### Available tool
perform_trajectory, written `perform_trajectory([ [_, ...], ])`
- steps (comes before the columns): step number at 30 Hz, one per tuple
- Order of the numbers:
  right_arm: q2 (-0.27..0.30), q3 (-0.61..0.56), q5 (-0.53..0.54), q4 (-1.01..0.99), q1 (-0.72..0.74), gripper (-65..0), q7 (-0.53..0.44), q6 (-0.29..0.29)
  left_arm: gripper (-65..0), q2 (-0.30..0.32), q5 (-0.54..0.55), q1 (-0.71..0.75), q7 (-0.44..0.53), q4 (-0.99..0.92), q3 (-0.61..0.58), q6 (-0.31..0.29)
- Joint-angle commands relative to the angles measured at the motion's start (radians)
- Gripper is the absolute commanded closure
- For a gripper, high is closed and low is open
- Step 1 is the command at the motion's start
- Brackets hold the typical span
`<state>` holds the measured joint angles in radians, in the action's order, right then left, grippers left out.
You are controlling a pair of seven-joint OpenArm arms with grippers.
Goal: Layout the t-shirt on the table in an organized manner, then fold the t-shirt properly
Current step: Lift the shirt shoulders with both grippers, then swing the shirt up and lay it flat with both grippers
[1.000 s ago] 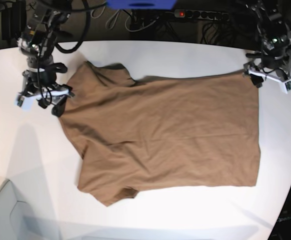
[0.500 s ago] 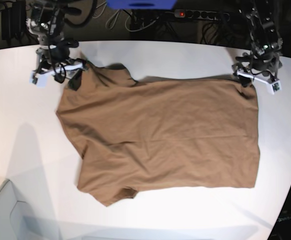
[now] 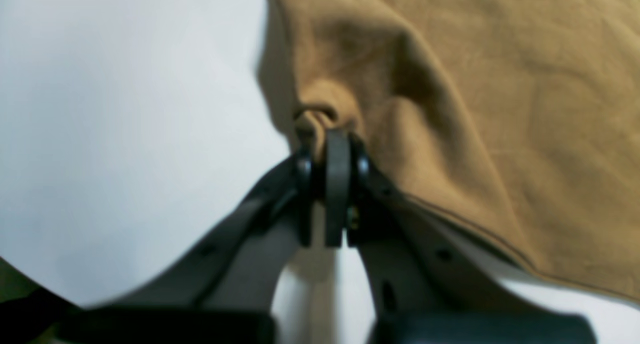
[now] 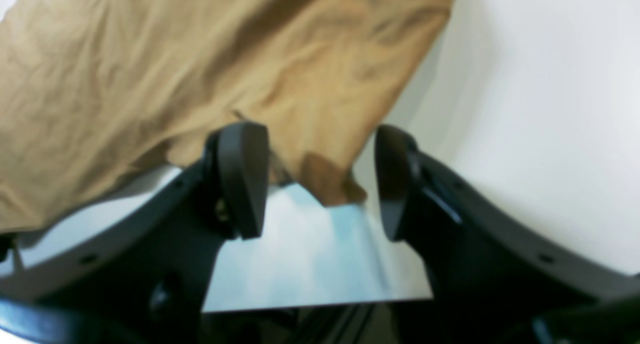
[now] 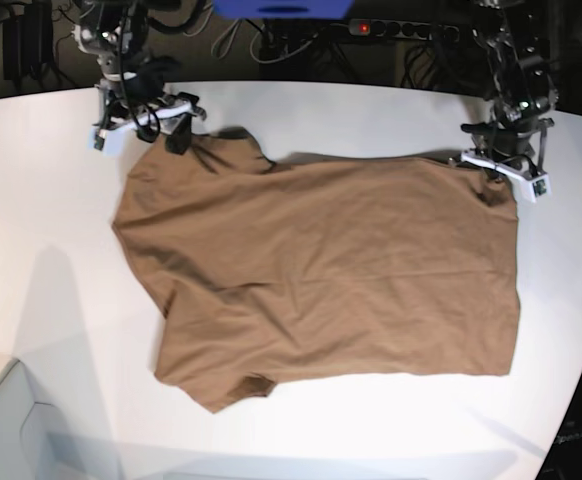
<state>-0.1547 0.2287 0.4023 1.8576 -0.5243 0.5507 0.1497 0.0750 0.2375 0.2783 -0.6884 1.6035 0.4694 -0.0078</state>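
Observation:
The brown t-shirt [image 5: 321, 270] lies spread on the white table [image 5: 371, 110], sleeves toward the left of the base view. At its far right corner my left gripper [image 5: 499, 170] is shut on the t-shirt. The left wrist view shows the gripper [image 3: 330, 139] pinching a bunched fold of the t-shirt [image 3: 475, 109]. My right gripper [image 5: 151, 125] is at the far left corner. In the right wrist view it stands open [image 4: 315, 179], with a corner of the t-shirt [image 4: 200, 59] lying between its fingers.
A power strip [image 5: 401, 28] with a red light, cables and a blue object [image 5: 281, 8] sit behind the table's far edge. A pale grey box [image 5: 21, 430] stands at the near left. The table's curved edge runs close by my left gripper on the right.
My right gripper moved from beside the left sleeve up to the shirt's far left corner, staying open. My left gripper came in over the far right corner and shut on the fabric.

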Motion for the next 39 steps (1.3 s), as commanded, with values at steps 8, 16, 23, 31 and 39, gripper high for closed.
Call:
perform_trajectory([
  [8, -0.001, -0.002, 0.011, -0.083, 0.046, -31.5, -0.019, 0.008, 0.0, 0.035, -0.003, 0.008, -0.034, 0.018, 0.005, 0.009],
  [16, 0.016, -0.007, 0.016, 0.076, 0.100, -0.7, -0.007, 0.009, 0.0, 0.058, -0.010, -0.034, -0.035, 0.209, 0.001, 0.009],
  [23, 0.134, -0.110, 0.039, 0.188, 0.241, 0.0, -0.010, 0.009, 0.0, 0.128, -0.013, -0.210, -0.035, 0.338, -0.002, 0.010],
  [31, 0.140, -0.113, 0.030, 0.164, 0.533, 0.0, -0.007, 0.009, 0.0, 0.177, -0.014, -0.520, -0.035, 0.252, -0.065, 0.010],
  [39, 0.228, -0.110, 0.033, -0.071, 0.929, 0.0, -0.019, 0.009, 0.0, 0.202, -0.014, -0.885, -0.026, -0.021, -0.360, 0.019],
])
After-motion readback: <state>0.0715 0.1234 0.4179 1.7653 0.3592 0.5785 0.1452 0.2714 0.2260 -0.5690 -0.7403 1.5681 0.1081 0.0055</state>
